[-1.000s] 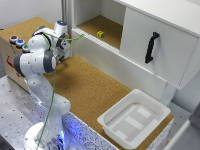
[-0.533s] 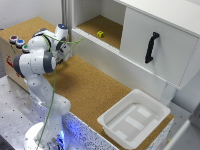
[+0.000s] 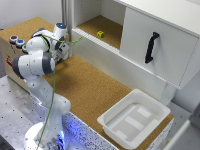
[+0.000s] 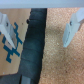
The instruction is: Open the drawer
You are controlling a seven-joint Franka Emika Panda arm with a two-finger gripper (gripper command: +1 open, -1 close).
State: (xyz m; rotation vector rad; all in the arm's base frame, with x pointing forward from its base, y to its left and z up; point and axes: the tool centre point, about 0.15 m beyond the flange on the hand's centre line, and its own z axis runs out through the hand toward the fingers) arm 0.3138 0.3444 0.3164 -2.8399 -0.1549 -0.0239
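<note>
On the cork-topped counter [image 3: 95,90], seen from the exterior view, items as follows.

Item: my arm [image 3: 37,62], white, rising from a base at the near left and bent over the counter's left part. My claw [image 3: 64,50] hovers well above the cork surface, close to the left end of the white cabinet [image 3: 150,45].

Item: claw state. In the wrist view my claw [image 4: 39,31] is spread wide, released, with one pale finger [image 4: 7,27] on one side and the other finger [image 4: 71,27] on the opposite side. Nothing is held between them. Below the gap lies a dark, long strip [image 4: 32,47] crossing the cork; what it is I cannot tell. Beside it shows a light surface with blue printed marks [image 4: 10,47].

Item: drawer front [image 3: 160,47], white, on the far right of the cabinet, bearing a black upright handle [image 3: 151,47]. It is well apart from my claw.

Item: open compartment [image 3: 102,27] to the left of the drawer front, cork-floored, holding a small yellow-green cube [image 3: 100,34].

Item: white plastic tray [image 3: 134,120], near right on the counter, shallow with raised rim.

Item: cardboard box [image 3: 12,52] at the far left behind my arm, with three small round caps [image 3: 16,41] on top, blue, green and reddish.
</note>
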